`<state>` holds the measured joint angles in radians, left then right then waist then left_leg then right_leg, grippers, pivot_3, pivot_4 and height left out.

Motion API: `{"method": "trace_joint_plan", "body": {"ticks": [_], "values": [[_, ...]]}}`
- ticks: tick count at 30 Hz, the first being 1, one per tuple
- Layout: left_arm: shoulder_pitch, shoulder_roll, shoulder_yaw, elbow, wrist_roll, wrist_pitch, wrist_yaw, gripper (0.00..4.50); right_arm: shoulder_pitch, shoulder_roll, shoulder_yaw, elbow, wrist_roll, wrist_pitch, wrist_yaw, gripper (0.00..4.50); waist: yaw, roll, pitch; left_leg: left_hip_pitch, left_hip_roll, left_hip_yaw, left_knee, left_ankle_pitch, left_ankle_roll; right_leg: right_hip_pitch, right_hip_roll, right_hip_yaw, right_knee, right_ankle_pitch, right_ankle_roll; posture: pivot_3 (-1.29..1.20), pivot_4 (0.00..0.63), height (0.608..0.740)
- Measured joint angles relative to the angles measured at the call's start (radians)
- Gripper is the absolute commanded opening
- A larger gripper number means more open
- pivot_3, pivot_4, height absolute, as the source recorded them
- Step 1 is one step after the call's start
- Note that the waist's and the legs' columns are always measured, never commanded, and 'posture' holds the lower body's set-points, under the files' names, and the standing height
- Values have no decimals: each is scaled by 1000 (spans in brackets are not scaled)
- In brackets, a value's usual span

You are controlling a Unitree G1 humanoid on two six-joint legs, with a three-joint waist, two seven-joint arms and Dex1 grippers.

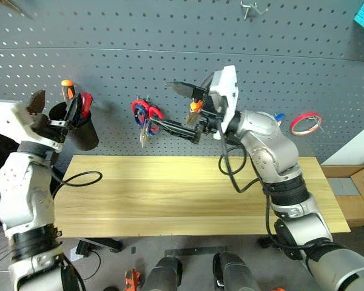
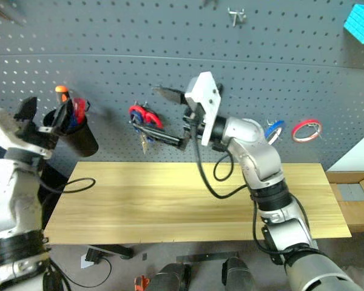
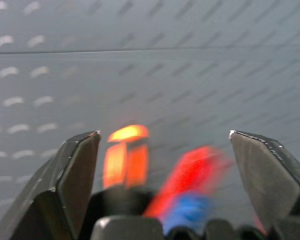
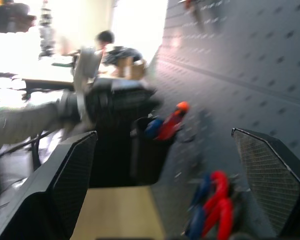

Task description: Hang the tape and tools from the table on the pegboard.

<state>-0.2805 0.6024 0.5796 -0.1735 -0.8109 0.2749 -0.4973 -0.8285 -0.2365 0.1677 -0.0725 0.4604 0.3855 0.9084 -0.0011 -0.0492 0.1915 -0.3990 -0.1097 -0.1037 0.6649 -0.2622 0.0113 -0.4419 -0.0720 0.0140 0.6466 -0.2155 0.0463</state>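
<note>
Upright, black cup point(image 1: 85, 134) holds orange, red handles (blue too).

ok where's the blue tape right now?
The blue tape hangs on the pegboard above the table's right half, just left of the red roll and right behind the right arm's elbow in the head views.

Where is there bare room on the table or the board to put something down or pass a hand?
The table is bare from end to end, apart from a black cable at its left edge. The pegboard is free above. It is crowded around the black cup, scissors and both grippers.
</note>
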Motion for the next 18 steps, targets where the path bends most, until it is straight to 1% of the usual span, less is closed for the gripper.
{"method": "trace_joint_plan", "body": {"ticks": [1, 2, 3, 5, 7, 8, 10, 11, 14, 18], "values": [[47, 20, 33, -55, -83, 55, -23, 4479, 23, -15, 0, -17, 16, 13, 21, 4500, -1, 0, 0, 1, 0, 0, 0, 0, 0, 0, 0, 0, 0, 0, 0, 96, 136, 740], [115, 44, 49, -103, -137, 102, -53, 4479, 46, -31, 1, -27, 29, 20, 37, 4500, -2, 3, -1, 2, 0, 1, -1, 0, 0, 1, 0, 1, 0, 0, 0, 89, 146, 740], [180, 56, 44, -134, -151, 137, -81, 4479, 66, -48, 1, -29, 31, 23, 47, 4500, -2, 6, -3, 2, 0, 2, -1, 0, 0, 1, 0, 1, 0, 0, 0, 89, 146, 740], [313, 76, -17, -174, -107, 176, -119, 4479, 108, -76, 4, -28, 25, 25, 53, 4500, 0, 11, -5, 6, 0, 4, -3, 0, 1, 5, 0, 1, 0, 0, 0, 82, 143, 740], [387, 73, -92, -173, -20, 178, -124, 4479, 147, -96, 5, -22, 16, 27, 49, 4500, 2, 11, -5, 8, 0, 2, -3, -1, 2, 7, 0, 2, 1, 0, -1, 74, 138, 740], [397, 59, -115, -165, 26, 169, -118, 4479, 169, -104, 4, -14, 8, 30, 41, 4500, 4, 11, -5, 10, 1, 2, -3, -2, 3, 8, 1, 1, 1, 0, -1, 76, 131, 740], [390, 10, -126, -139, 83, 134, -81, 4479, 221, -115, -2, 13, -12, 32, 10, 4500, 13, 12, -6, 17, 1, 1, -3, -2, 4, 17, 1, 1, -1, 1, -2, 69, 122, 740], [382, -16, -125, -130, 95, 121, -62, 4479, 251, -125, -8, 30, -20, 32, -1, 4500, 19, 13, -7, 20, 1, 1, -3, -3, 4, 20, 1, 0, -2, 1, -2, 65, 117, 740], [363, -76, -125, -104, 115, 100, -22, 4479, 314, -168, -32, 93, -69, 29, -45, 4500, 28, 14, -14, 20, -1, 2, -1, -3, 5, 21, 1, 0, -2, 1, -2, 53, 108, 740], [339, -91, -153, -57, 174, 87, 4, 4479, 340, -210, -76, 160, -113, 8, -86, 4500, 26, 15, -22, 20, 0, 5, -2, -1, 2, 20, 1, 1, -2, 1, -2, 31, 95, 740]]}}
